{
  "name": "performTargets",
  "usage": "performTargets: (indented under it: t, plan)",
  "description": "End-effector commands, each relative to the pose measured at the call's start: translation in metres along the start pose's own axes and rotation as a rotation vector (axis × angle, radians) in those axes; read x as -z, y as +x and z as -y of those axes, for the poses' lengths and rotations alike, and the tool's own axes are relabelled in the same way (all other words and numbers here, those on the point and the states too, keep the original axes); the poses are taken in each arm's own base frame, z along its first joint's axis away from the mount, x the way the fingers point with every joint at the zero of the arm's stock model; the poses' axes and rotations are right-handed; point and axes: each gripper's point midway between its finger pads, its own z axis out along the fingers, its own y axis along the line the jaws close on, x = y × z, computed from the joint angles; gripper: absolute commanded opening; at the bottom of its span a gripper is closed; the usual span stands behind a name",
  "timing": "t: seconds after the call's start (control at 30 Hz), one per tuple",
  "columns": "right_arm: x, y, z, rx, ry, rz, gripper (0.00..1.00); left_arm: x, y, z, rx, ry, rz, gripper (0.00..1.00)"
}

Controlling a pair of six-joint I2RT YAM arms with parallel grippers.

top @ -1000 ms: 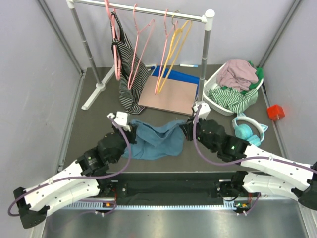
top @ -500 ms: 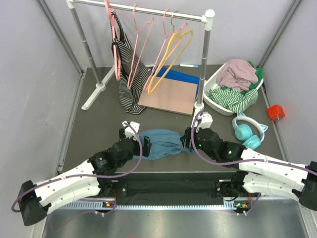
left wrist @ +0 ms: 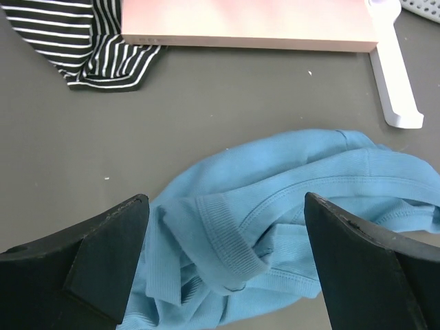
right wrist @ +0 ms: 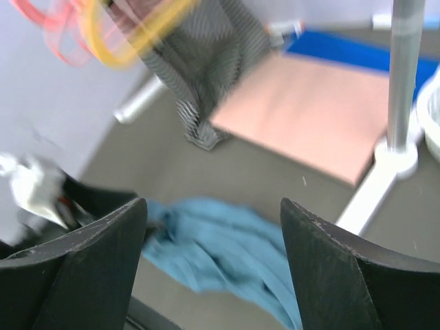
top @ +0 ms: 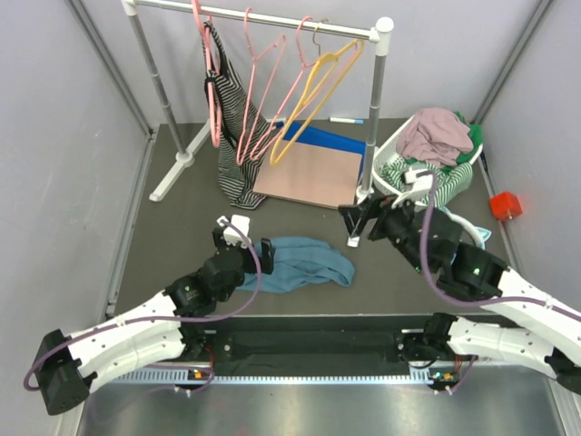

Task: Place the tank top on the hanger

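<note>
Left gripper (left wrist: 225, 206) spread fully wide just over crumpled tank top (top: 304, 262), nothing gripped, right gripper (top: 359, 222) parted wide, empty, positioned higher, right of top.

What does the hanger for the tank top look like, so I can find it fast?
Find the white rack at the back of the table. On its bar, the hanger hangs nearest the right post. It alone is yellow; its neighbours are pink hangers.
</note>
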Motion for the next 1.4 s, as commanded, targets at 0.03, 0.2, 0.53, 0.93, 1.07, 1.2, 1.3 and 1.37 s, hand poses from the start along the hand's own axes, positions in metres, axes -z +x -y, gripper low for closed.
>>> performTargets:
  t: [0.03, 0.2, 0.53, 0.93, 1.07, 1.2, 1.3, 1.37]
  plan:
    - [0.003, -0.093, -0.043, 0.004, -0.102, 0.211, 0.78, 0.004, -0.019, -0.004, 0.069, -0.007, 0.113, 0.99]
    - [-0.027, -0.131, -0.092, 0.032, -0.188, 0.273, 0.79, 0.009, -0.015, -0.009, 0.098, -0.009, 0.11, 0.99]
    - [-0.108, -0.141, -0.138, 0.025, -0.231, 0.288, 0.79, 0.016, -0.016, -0.015, 0.114, -0.019, 0.116, 0.99]
    - [-0.165, -0.141, -0.128, -0.146, -0.292, 0.286, 0.76, 0.021, -0.02, -0.015, 0.132, -0.005, 0.132, 0.99]
    - [-0.182, -0.143, -0.13, -0.157, -0.289, 0.28, 0.75, 0.023, -0.021, -0.014, 0.136, 0.0, 0.136, 0.99]
    - [-0.2, -0.136, -0.126, -0.164, -0.257, 0.263, 0.74, 0.023, -0.022, -0.015, 0.14, 0.002, 0.14, 0.99]
    - [-0.208, -0.127, -0.123, -0.176, -0.241, 0.25, 0.72, 0.024, -0.022, -0.015, 0.142, 0.001, 0.143, 0.99]
    - [-0.211, -0.123, -0.121, -0.182, -0.239, 0.246, 0.7, 0.025, -0.023, -0.015, 0.144, 0.002, 0.145, 0.99]
